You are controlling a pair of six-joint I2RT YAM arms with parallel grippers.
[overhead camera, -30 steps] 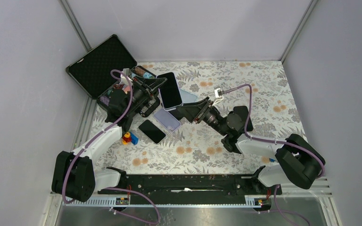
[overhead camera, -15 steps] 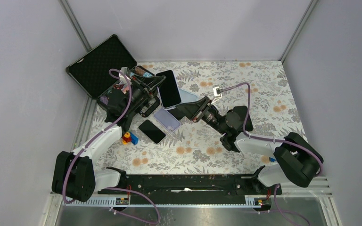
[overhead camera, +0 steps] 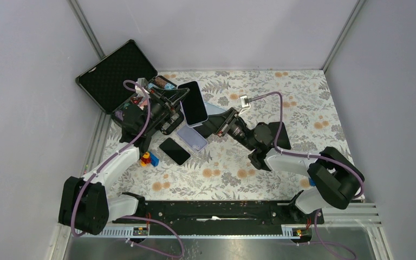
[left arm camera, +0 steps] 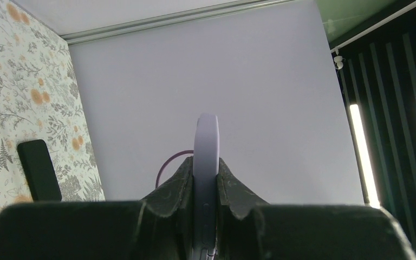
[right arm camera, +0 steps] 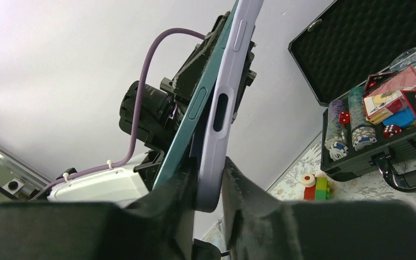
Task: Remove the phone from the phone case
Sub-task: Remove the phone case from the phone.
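A phone with a black screen (overhead camera: 194,103) in a lilac phone case is held tilted above the table between both grippers. My left gripper (overhead camera: 180,99) is shut on its left edge; in the left wrist view the lilac edge (left arm camera: 206,142) stands clamped between the fingers (left arm camera: 180,179). My right gripper (overhead camera: 210,126) is shut on the case's near end. In the right wrist view the lilac case (right arm camera: 225,97) sits between my fingers (right arm camera: 249,189), and the phone's teal edge (right arm camera: 195,108) stands apart from the case at that end.
A second lilac phone or case (overhead camera: 192,138) and a black phone (overhead camera: 174,151) lie on the floral table under the held phone. An open black carrying case (overhead camera: 116,73) with chips and cards is at the back left. Toy blocks (overhead camera: 149,159) lie nearby.
My right arm has pushed a little left and towards the back. The held phone has shifted slightly left with it. The left arm has barely moved.
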